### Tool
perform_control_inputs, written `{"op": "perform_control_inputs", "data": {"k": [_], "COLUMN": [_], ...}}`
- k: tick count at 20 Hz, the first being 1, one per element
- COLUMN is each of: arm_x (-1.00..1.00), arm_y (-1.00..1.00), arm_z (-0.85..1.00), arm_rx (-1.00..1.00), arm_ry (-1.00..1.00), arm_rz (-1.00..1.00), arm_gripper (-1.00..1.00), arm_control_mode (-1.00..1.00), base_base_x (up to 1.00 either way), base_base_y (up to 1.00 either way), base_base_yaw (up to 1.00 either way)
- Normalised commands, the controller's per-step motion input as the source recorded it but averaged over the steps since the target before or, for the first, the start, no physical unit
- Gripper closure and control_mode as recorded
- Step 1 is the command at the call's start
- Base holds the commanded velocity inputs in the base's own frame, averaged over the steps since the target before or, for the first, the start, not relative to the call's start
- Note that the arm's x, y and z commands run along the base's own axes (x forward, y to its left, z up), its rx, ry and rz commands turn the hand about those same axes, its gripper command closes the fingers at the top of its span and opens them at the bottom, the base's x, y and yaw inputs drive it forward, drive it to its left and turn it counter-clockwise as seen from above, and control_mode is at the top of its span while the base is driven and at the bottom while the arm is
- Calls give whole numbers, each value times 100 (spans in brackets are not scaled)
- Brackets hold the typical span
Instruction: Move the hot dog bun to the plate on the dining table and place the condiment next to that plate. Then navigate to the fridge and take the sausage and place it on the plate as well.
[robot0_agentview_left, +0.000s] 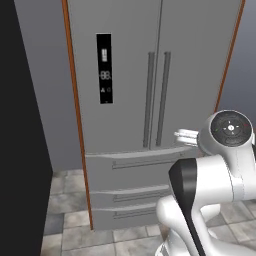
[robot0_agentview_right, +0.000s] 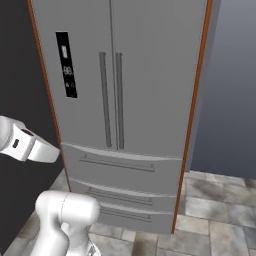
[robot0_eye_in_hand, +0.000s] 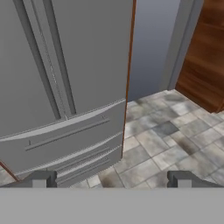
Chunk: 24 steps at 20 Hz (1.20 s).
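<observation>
While the fridge (robot0_agentview_left: 150, 100) is faced by the base with both doors and all drawers shut, the sausage is judged to be inside it, as nothing of it is shown, and the remaining work is judged to be the opening of a door before any pickup can be tried. The gripper (robot0_eye_in_hand: 111, 179) is seen in the hand view with its two dark finger tips spread wide apart and nothing between them, aimed down at the lower right corner of the fridge and the floor (robot0_eye_in_hand: 175, 135) beyond. Several risks are foreseen: the handles (robot0_agentview_right: 111, 100) are thin, smooth vertical bars set close together at the middle seam, so the wrong one could be caught, or both at once; a pull made while the base stands this near could be blocked by the arm's own body as the door swings; and the folded elbow, held near the drawer fronts, could be knocked against them. A slip off the polished bar is also thought likely if the tips are closed on its edge rather than around it. As for surfaces, the fridge is a tall flat slab of brushed grey steel with a glossy black display strip (robot0_agentview_left: 104, 68) on the left door, three shallow drawers with long bar pulls below, and thin orange-brown trim at each side; the floor is laid in mottled grey and tan stone tiles
</observation>
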Motion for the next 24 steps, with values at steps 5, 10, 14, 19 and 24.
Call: {"op": "perform_control_inputs", "data": {"k": [5,10,14,19,24], "arm_x": [0,0,0,72,80], "arm_y": [0,0,0,-43,-31], "arm_z": [0,0,0,-2,0], "arm_rx": [0,0,0,10,4], "arm_ry": [0,0,0,5,0], "arm_rz": [0,0,0,19,23], "arm_gripper": [-100,-100,-100,-100,-100], "arm_control_mode": [100,100,100,-100,-100], "base_base_x": [39,11,30,0,0], "base_base_y": [-21,-14,-18,0,0], "base_base_yaw": [0,0,2,0,0]}}
